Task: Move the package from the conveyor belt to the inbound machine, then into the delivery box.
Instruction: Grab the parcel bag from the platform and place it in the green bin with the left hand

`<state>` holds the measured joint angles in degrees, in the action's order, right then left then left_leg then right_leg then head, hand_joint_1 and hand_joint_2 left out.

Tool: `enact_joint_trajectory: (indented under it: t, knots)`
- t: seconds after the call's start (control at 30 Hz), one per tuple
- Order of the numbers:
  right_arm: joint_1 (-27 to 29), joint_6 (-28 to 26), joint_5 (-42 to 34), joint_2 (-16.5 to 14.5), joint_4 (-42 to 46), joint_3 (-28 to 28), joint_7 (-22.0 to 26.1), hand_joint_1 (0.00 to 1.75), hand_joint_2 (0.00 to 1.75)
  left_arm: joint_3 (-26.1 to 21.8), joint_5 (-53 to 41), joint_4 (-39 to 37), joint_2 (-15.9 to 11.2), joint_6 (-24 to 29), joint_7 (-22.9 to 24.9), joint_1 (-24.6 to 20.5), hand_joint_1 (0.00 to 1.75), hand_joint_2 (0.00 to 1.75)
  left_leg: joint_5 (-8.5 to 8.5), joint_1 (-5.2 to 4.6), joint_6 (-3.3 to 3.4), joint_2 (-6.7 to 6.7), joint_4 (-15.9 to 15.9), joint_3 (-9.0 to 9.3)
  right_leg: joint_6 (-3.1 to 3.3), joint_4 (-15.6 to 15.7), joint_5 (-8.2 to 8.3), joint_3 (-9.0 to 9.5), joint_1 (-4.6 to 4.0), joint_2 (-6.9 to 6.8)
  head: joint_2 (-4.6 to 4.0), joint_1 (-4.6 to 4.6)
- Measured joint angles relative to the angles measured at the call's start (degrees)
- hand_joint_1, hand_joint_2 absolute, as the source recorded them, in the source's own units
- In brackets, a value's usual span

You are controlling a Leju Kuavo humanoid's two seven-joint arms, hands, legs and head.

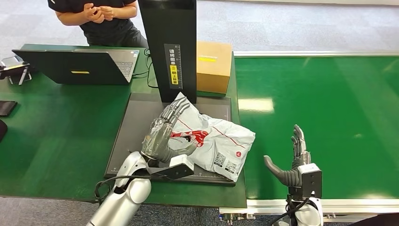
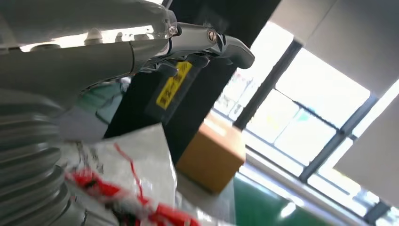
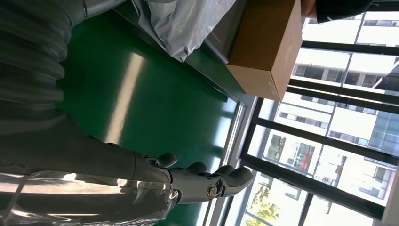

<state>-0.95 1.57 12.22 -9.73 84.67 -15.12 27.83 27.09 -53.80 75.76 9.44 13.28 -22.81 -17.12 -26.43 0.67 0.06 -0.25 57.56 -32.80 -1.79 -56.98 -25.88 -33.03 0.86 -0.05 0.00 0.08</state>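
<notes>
Soft, light, slippery package (image 1: 214,141) at frame centre, under left hand (image 1: 164,134), fingers open above it, grasp unclear. Right hand (image 1: 291,162) released. Best taken at thick middle.

Glossy silver left arm (image 1: 123,195) with a looped black cable; grey ribbed-cuffed left hand (image 1: 162,139) with dark metallic fingers, a screw at the thumb; right hand (image 1: 292,162) apparently alike, on a boxy white-and-black wrist block (image 1: 310,181).
</notes>
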Motion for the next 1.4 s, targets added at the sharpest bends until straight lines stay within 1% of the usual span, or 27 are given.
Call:
enact_joint_trajectory:
  t: [0.17,0.23,0.37,0.4,0.43,0.53,0.57,0.83,1.17,1.4]
  knots:
    - [0.2,0.0,0.0,0.0,0.0,0.0,0.0,0.00,1.75,0.8,1.4,-5.6,0.0,-9.7,2.6,-1.4,0.00,1.75,0.00,0.00,0.00,0.00,0.0,0.01,0.00,0.0,0.00,0.00,-0.01,0.00,0.00,0.01]
    - [0.4,0.0,0.3,-0.1,0.0,0.0,0.1,0.00,1.75,1.1,1.1,-8.6,0.0,-12.7,3.2,-2.2,0.00,1.75,0.00,0.00,0.00,0.00,0.0,0.01,0.00,0.0,0.00,0.00,-0.01,0.00,0.00,0.00]
    - [0.5,0.3,0.7,-0.3,0.0,0.0,0.3,0.00,1.75,2.1,1.4,-14.2,0.0,-16.6,3.6,-3.9,0.00,1.75,0.00,0.00,0.00,0.00,0.0,0.01,0.00,0.0,0.00,0.00,0.00,0.00,0.00,0.01]
    - [0.5,0.3,0.8,-0.3,0.0,0.0,0.3,0.00,1.75,2.2,1.6,-15.2,0.0,-17.1,3.5,-4.2,0.01,1.75,0.00,0.00,0.00,0.00,0.0,0.01,0.00,0.0,0.00,0.00,0.00,0.00,0.00,0.00]
    - [0.5,0.4,0.8,-0.4,0.0,0.0,0.3,0.00,1.75,2.3,1.7,-16.1,0.0,-17.5,3.5,-4.5,0.06,1.75,0.00,0.00,0.00,0.01,0.0,0.01,0.00,0.0,0.00,0.00,0.00,0.00,0.00,0.00]
    - [0.6,0.4,0.8,-0.5,0.0,0.0,0.3,0.00,1.75,2.4,1.9,-17.9,0.0,-17.9,3.4,-5.2,1.34,1.75,0.00,0.00,0.00,0.01,0.0,0.00,0.00,0.0,0.00,0.00,0.00,0.00,0.00,0.01]
    - [0.7,0.5,0.8,-0.5,0.0,0.0,0.3,0.00,1.75,2.4,2.0,-18.3,0.0,-17.9,3.4,-5.4,1.73,1.75,0.00,0.00,0.00,0.01,0.0,0.00,0.00,0.0,0.00,0.01,0.00,0.00,0.00,0.01]
    - [1.1,0.4,0.8,-0.5,0.0,0.0,0.3,0.00,1.75,2.4,2.5,-19.0,-0.1,-17.2,3.3,-5.9,1.75,1.75,0.00,0.00,0.00,0.00,0.0,0.01,0.00,0.0,0.00,0.03,0.00,0.00,0.00,0.01]
    - [1.6,0.0,0.8,-0.5,0.1,0.0,0.3,0.00,1.75,2.1,5.6,-17.2,-0.6,-13.3,-0.5,-4.7,1.75,1.75,0.00,0.00,0.00,0.00,0.0,-0.01,0.00,0.0,0.00,0.01,-0.01,0.00,0.00,0.00]
    - [1.8,0.0,0.7,-0.5,0.5,0.0,0.3,0.00,1.75,1.7,6.4,-15.2,-1.3,-12.7,-1.5,-3.5,1.75,1.75,0.00,0.00,0.00,0.01,0.0,0.00,0.00,0.0,0.00,0.01,-0.01,0.00,0.00,0.01]
